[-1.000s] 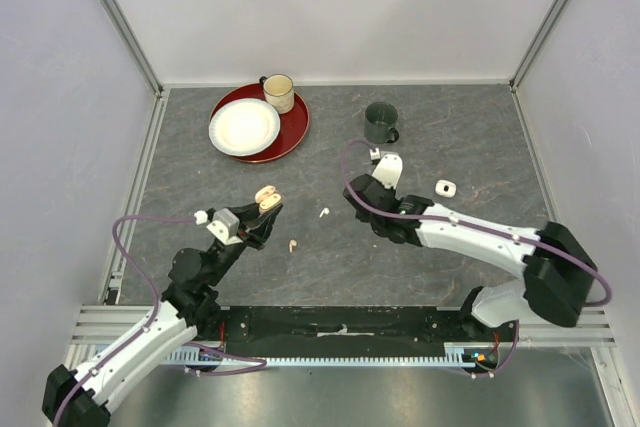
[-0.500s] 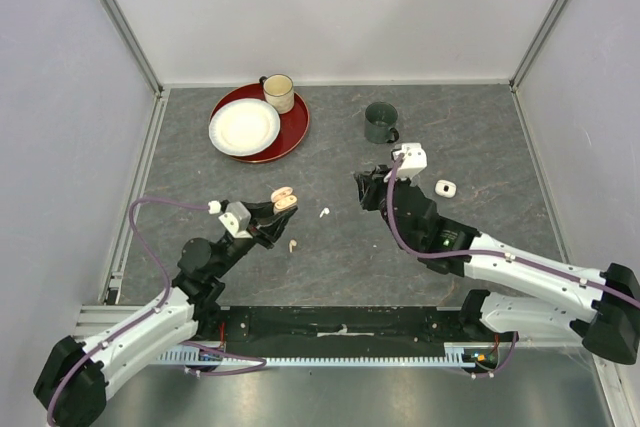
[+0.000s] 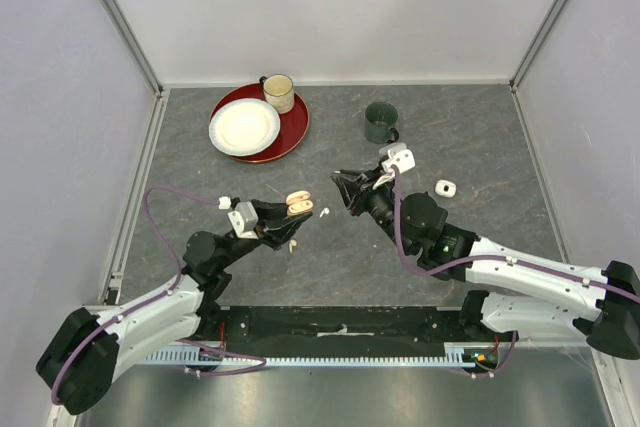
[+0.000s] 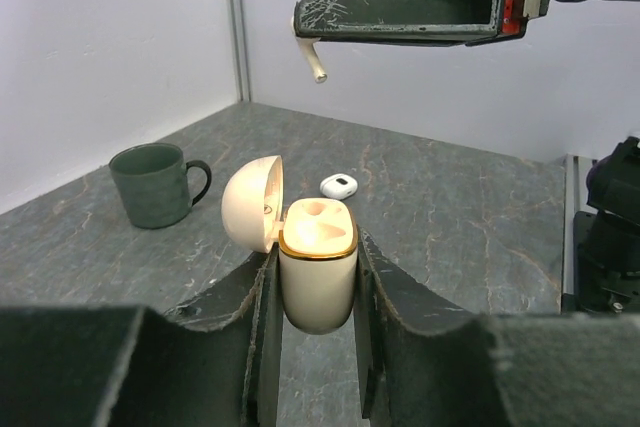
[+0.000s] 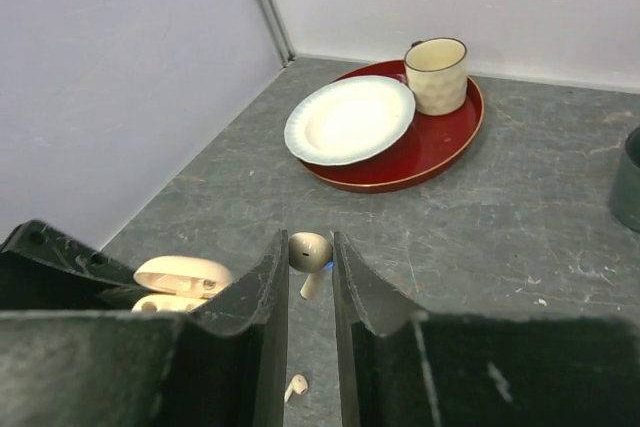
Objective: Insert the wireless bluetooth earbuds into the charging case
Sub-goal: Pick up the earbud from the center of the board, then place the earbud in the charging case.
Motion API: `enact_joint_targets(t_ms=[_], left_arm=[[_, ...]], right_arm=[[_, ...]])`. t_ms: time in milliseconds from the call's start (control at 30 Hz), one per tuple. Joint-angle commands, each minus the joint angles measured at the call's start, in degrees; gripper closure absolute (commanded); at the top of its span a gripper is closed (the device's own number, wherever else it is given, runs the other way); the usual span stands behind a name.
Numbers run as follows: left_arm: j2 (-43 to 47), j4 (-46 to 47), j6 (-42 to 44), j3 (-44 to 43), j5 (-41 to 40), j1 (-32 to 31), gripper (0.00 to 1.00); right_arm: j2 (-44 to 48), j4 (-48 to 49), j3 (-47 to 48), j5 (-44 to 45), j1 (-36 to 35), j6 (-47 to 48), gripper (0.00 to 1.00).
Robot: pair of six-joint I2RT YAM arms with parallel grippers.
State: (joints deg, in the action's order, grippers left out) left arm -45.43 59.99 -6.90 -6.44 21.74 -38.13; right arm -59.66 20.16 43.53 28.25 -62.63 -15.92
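**Case open in my left grip, one earbud pinched in my right**

I see the grey table (image 3: 330,277) with a red tray (image 3: 293,132) at its far left; on the tray sit a white plate (image 3: 244,127) and a cream mug (image 3: 278,93); a dark green mug (image 3: 381,123) stands apart to the right; my left gripper (image 4: 316,252) is clamped snugly on the body of the peach case (image 4: 318,292), which sits upright with its lid (image 4: 252,204) hinged open; my right gripper (image 5: 306,265) is nearly closed, pinching the held earbud (image 5: 310,249) by its head, stem down, near the open case but not touching it; a small white case (image 3: 445,188) lies on the table beside my right arm; a white earbud (image 3: 324,213) and a peach earbud (image 3: 292,244) lie loose on the table by the two grippers
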Motion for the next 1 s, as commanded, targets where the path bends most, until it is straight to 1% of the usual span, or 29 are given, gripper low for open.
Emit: enact_joint_targets(t_ms=[0, 167, 333, 633, 800, 967], left_arm=[[-1.7, 7.1, -2.1, -2.4, 2.0, -0.4, 0.98], [-2.8, 7.6, -2.0, -3.1, 1.9, -0.4, 0.98], [-3.0, 8.0, -2.2, -3.2, 1.8, -0.4, 0.98], [-1.9, 7.4, -2.2, -3.2, 2.3, -0.4, 0.98], [-1.1, 7.1, -2.2, -3.2, 2.3, -0.4, 0.98], [-0.7, 7.1, -2.2, -3.4, 2.5, -0.4, 0.98]], right_arm=[[-0.4, 5.6, 1.3, -2.2, -2.4, 5.2, 1.0], [-1.7, 9.2, 0.8, -1.3, -6.1, 9.4, 1.0], [-3.7, 11.8, 0.7, 0.2, -9.4, 11.6, 1.0], [-6.8, 15.3, 0.1, 2.2, -11.2, 13.8, 1.0], [-7.4, 15.7, -0.2, 2.8, -11.5, 15.4, 1.0], [-8.0, 15.6, -0.5, 2.1, -11.4, 14.8, 1.0]])
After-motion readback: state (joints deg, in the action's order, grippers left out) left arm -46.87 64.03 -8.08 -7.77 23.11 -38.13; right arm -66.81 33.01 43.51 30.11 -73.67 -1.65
